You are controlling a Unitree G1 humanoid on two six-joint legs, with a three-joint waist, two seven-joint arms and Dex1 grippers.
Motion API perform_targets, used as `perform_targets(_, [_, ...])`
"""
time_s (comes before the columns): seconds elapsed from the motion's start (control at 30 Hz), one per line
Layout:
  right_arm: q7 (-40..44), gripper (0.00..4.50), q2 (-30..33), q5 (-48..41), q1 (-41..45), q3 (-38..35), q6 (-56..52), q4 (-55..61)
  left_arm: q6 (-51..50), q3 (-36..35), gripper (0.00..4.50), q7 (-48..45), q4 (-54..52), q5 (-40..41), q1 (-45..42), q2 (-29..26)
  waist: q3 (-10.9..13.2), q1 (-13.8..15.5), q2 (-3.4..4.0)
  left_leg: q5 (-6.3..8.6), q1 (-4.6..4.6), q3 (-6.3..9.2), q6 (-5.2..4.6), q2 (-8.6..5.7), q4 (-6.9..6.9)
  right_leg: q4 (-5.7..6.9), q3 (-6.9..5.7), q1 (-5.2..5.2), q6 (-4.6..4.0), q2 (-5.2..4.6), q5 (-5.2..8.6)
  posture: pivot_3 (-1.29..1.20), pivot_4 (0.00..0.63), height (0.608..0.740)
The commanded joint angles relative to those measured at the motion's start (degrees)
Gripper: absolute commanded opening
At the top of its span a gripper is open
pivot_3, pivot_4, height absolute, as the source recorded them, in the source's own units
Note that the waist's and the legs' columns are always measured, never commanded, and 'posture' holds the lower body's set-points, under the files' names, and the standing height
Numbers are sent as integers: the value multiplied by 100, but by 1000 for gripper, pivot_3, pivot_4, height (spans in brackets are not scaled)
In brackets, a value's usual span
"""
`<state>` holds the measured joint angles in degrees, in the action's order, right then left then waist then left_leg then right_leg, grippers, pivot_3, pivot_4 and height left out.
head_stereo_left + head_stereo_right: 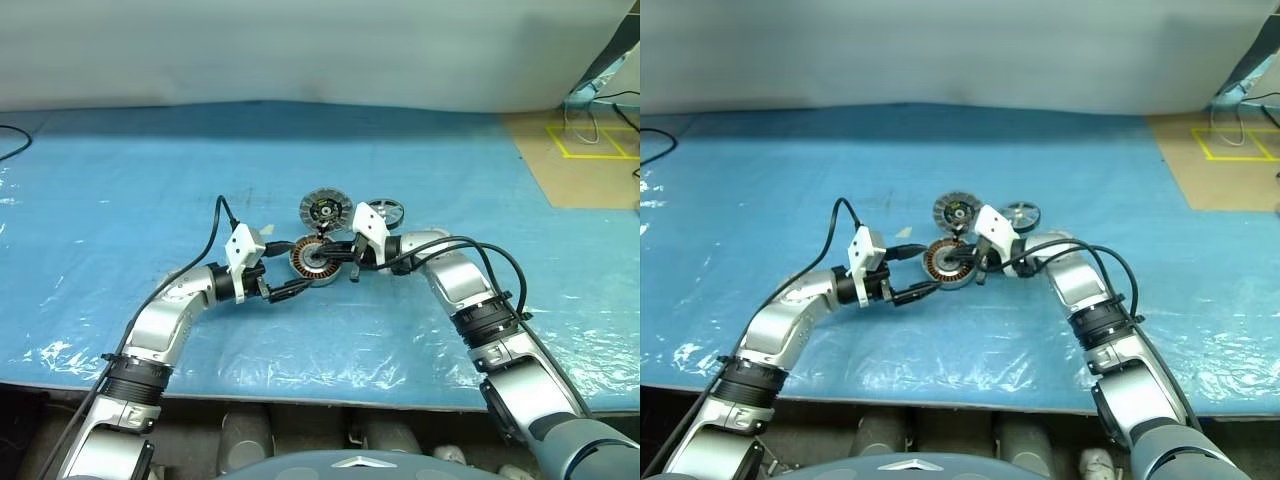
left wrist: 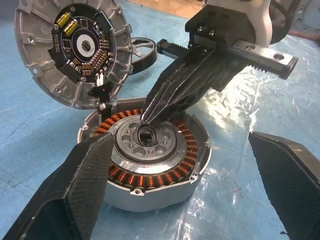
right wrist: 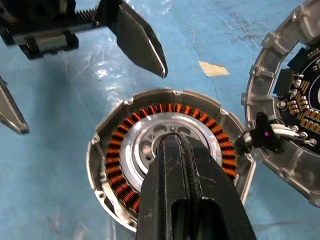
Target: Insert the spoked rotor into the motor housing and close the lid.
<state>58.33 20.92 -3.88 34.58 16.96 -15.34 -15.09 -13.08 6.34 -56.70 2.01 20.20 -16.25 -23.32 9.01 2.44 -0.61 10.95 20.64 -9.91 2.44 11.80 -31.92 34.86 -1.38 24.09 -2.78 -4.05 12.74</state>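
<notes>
In the left eye view the housing (image 1: 312, 262) sits at the middle of the frame on the blue-covered surface (image 1: 120, 180), with the lid (image 1: 322, 210) tilted up just above it and the rotor (image 1: 382, 212) to the lid's right, lying apart from both. The left tool (image 1: 283, 281) comes in from the left with its fingers spread beside the housing, grasping nothing; the right tool (image 1: 335, 252) comes in from the right, clenched, its tip over the housing's centre. In the right eye view the layout is the same. In the left wrist view the two spread fingers (image 2: 80, 185) frame the housing at centre, copper windings ringing a silver hub; the clenched right tool points down into that hub, and the lid stands at upper left, its circuit-board face showing, joined to the housing by short wires. A slice of the rotor shows behind the lid. In the right wrist view the closed fingers (image 3: 185, 190) rise over the hub from the bottom of the frame, the lid sits at the right edge, and the left tool hangs at upper left. By my reading the insertion step is not yet done: the rotor is outside the housing and the lid is off. The next move calls for lifting the right tool off the hub, reaching past the lid, and gripping the thin rotor by its rim without snagging the wires.
</notes>
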Motion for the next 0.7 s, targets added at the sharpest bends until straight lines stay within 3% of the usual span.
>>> perform_targets(0.03, [-166,37,-176,-113,167,-155,99,22,55,-24,4500,15,-107,29,-116,36,0,-9,0,0,-1,0,0,0,0,1,0,0,0,1,0,0,150,740])
perform_targets(0.23, [-127,37,-216,-201,179,-201,21,45,53,-15,4500,13,100,-13,-311,94,0,8,0,-1,1,0,-3,0,-3,2,0,0,0,-1,0,0,150,740])
perform_targets(0.7, [-439,37,-25,923,64,559,905,-681,370,-48,4500,-82,419,-60,-227,126,-1,-8,0,6,-27,0,6,0,-5,6,1,-22,-1,0,-1,0,150,740])
